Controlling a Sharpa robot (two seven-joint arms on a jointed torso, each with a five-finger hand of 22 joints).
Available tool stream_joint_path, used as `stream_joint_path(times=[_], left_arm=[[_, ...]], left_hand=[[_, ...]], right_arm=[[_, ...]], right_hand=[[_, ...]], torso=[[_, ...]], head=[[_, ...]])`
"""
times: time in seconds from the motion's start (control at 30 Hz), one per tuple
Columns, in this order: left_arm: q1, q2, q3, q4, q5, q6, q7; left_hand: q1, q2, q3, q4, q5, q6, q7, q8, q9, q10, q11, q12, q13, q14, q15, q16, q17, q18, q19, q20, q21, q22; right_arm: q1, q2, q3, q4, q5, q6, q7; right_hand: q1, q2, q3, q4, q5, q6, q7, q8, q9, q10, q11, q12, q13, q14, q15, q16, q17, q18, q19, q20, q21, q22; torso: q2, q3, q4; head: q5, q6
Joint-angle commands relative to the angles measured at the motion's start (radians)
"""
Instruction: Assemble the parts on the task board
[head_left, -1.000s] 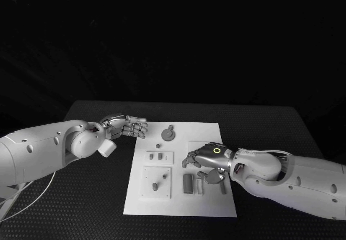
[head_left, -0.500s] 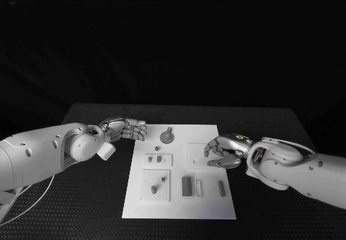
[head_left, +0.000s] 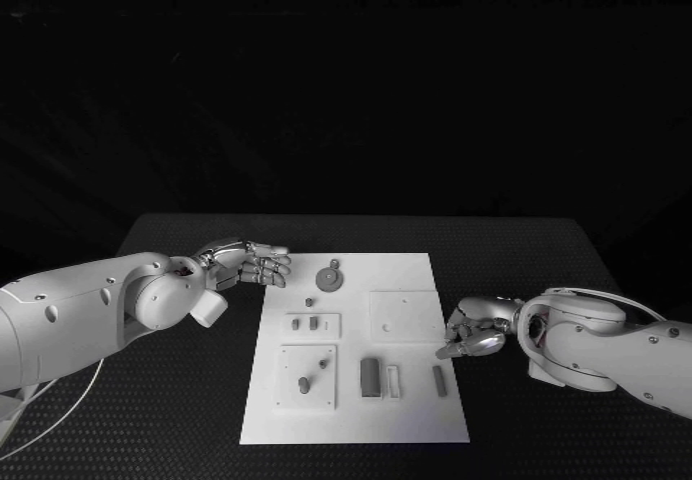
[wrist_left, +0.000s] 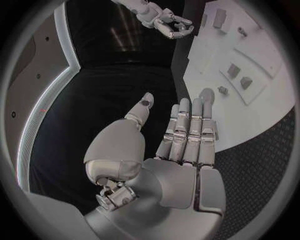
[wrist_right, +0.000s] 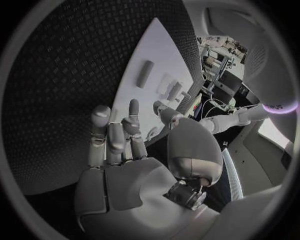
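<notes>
While the task board (head_left: 418, 420) lies mid-table with grey parts (head_left: 369, 377) set on it, the left hand (head_left: 257, 264) is held empty at its left edge, fingers straight and loosely together, the right hand (head_left: 475, 330) is poised at its right edge, fingers curled, nothing seen in them, bare table (head_left: 173, 420) flanking both long edges.

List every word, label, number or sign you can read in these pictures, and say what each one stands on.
None: no word, number or label can be read.
The white board and the small grey parts on it carry no print that can be made out.
The left hand and right hand show no readable marking.
</notes>
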Motion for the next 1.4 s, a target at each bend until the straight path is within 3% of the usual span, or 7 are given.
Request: stream_joint_path(times=[0.03, 0.2, 0.47, 0.97, 1.4], left_arm=[[0.000, 0.004, -0.001, 0.001, -0.003, 0.016, 0.013], [0.000, 0.002, -0.010, 0.001, -0.003, 0.015, 0.014], [0.000, 0.005, -0.011, 0.000, -0.003, 0.017, 0.015], [0.000, 0.001, -0.011, 0.003, -0.003, 0.017, 0.017], [0.000, -0.003, -0.011, 0.008, -0.003, 0.013, 0.023]], left_hand=[[-0.004, -0.001, -0.004, -0.001, 0.000, -0.009, -0.001, -0.003, 0.001, -0.003, -0.003, 0.000, 0.001, 0.001, 0.002, -0.004, 0.001, 0.007, -0.004, -0.003, 0.002, -0.001], [-0.004, 0.000, -0.004, -0.001, 0.000, -0.009, -0.001, -0.003, 0.002, -0.003, -0.003, 0.000, 0.001, 0.001, 0.002, -0.004, 0.001, 0.007, -0.004, -0.003, 0.002, -0.001], [-0.004, 0.000, -0.004, 0.000, 0.000, -0.008, -0.001, -0.003, 0.002, -0.003, -0.003, 0.000, 0.002, 0.001, 0.002, -0.004, 0.001, 0.007, -0.004, -0.003, 0.002, -0.001], [-0.004, 0.000, -0.005, 0.000, 0.000, -0.008, -0.001, -0.003, 0.002, -0.003, -0.003, 0.001, 0.002, 0.001, 0.002, -0.004, 0.002, 0.007, -0.003, -0.003, 0.002, 0.000], [-0.004, 0.000, -0.006, 0.000, 0.000, -0.008, -0.001, -0.003, 0.002, -0.003, -0.003, 0.001, 0.002, 0.001, 0.002, -0.004, 0.002, 0.007, -0.003, -0.003, 0.002, 0.000]], right_arm=[[-0.006, -0.014, -0.001, 0.017, 0.010, 0.057, -0.159], [-0.014, -0.029, -0.006, 0.038, 0.015, 0.069, -0.212], [-0.030, -0.022, -0.009, 0.061, 0.013, 0.032, -0.246], [-0.060, 0.031, -0.015, 0.059, 0.014, 0.011, -0.250], [-0.071, 0.062, -0.018, 0.059, -0.079, 0.002, -0.248]], right_hand=[[-0.024, -0.006, 0.007, 0.022, 0.003, 0.011, -0.002, 0.004, 0.007, 0.014, -0.001, -0.007, 0.001, 0.022, -0.009, -0.007, 0.013, 0.019, 0.007, -0.006, -0.006, -0.002], [-0.048, -0.024, 0.019, 0.049, 0.003, 0.031, -0.012, 0.006, 0.019, 0.070, -0.011, -0.006, 0.046, 0.077, -0.019, -0.020, 0.086, 0.019, 0.027, -0.020, -0.007, -0.005], [-0.062, -0.059, 0.040, 0.077, 0.003, 0.042, -0.016, -0.001, 0.026, 0.090, -0.015, -0.017, 0.058, 0.091, -0.023, -0.028, 0.098, 0.019, 0.038, -0.026, -0.011, -0.007], [-0.062, -0.059, 0.044, 0.081, 0.003, 0.044, -0.017, -0.005, 0.028, 0.093, -0.016, -0.022, 0.061, 0.091, -0.024, -0.031, 0.097, 0.019, 0.039, -0.027, -0.012, -0.006], [-0.029, -0.037, 0.022, 0.000, 0.003, 0.053, -0.017, -0.020, 0.032, 0.099, -0.016, -0.034, 0.075, 0.093, -0.023, -0.037, 0.104, 0.019, 0.037, -0.025, -0.014, 0.000]], torso=[[0.000, -0.0001, 0.0000], [-0.002, -0.0007, -0.0001], [-0.001, -0.0024, -0.0001], [0.000, -0.0027, 0.0017], [0.000, -0.0020, 0.0017]], head=[[-0.006, 0.001], [-0.008, 0.002], [-0.015, 0.005], [-0.019, -0.001], [-0.013, -0.004]])
